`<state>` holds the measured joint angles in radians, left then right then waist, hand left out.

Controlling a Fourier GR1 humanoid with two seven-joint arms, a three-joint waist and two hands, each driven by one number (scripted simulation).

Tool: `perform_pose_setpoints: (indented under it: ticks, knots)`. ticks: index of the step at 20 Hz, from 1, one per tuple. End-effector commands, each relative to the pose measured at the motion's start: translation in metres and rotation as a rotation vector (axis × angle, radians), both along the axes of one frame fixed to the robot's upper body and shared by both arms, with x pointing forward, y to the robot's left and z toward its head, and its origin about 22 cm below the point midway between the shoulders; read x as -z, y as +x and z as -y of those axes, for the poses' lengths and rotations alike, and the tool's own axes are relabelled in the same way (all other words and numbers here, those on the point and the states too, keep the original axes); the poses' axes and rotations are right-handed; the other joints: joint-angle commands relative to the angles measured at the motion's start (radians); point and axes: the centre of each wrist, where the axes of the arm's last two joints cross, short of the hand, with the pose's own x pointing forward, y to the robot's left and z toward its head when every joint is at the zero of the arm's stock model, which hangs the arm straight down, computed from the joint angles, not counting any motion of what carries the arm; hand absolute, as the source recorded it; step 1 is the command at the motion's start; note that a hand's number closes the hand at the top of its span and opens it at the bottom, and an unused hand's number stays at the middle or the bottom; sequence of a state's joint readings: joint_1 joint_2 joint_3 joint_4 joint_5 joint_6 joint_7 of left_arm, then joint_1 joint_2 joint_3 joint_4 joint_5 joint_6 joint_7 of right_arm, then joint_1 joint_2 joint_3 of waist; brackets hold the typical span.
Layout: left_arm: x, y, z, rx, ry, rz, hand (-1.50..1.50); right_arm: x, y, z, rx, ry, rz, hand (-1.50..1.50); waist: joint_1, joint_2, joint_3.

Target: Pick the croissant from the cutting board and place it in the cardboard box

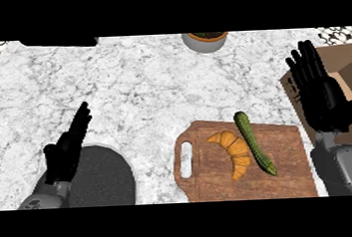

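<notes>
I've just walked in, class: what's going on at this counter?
Nothing is being held yet. The croissant lies on the board beside a cucumber. The right hand is open, fingers up, in front of the box at the right edge. The left hand is open too, at the lower left above a dark plate.

The counter is white-grey marbled. A golden-orange croissant and a dark green cucumber lie on the reddish-brown cutting board.
</notes>
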<state>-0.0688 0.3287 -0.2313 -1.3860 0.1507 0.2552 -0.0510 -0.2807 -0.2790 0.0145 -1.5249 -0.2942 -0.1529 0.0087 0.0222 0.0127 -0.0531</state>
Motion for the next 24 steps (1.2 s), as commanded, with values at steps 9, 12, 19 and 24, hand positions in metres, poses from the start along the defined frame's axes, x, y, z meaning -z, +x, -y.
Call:
perform_pose_setpoints:
  ticks: [9,12,19,24]
  knots:
    - [-0.076,0.037,0.002,0.334,0.163,0.266,0.00,-0.093,0.013,0.053,-0.465,-0.553,0.263,-1.50,-0.018,-0.008,0.055]
    - [-0.090,0.034,-0.006,0.362,0.149,0.279,0.00,-0.058,0.009,0.069,-0.551,-0.564,0.376,-1.50,-0.004,-0.007,0.056]
    - [-0.087,0.047,0.000,0.354,0.154,0.261,0.00,-0.085,0.021,0.063,-0.677,-0.898,0.551,-1.50,-0.011,-0.008,0.054]
    - [-0.093,0.042,-0.009,0.370,0.153,0.255,0.00,-0.100,0.009,0.038,-0.793,-1.212,0.454,-1.50,-0.011,-0.014,0.051]
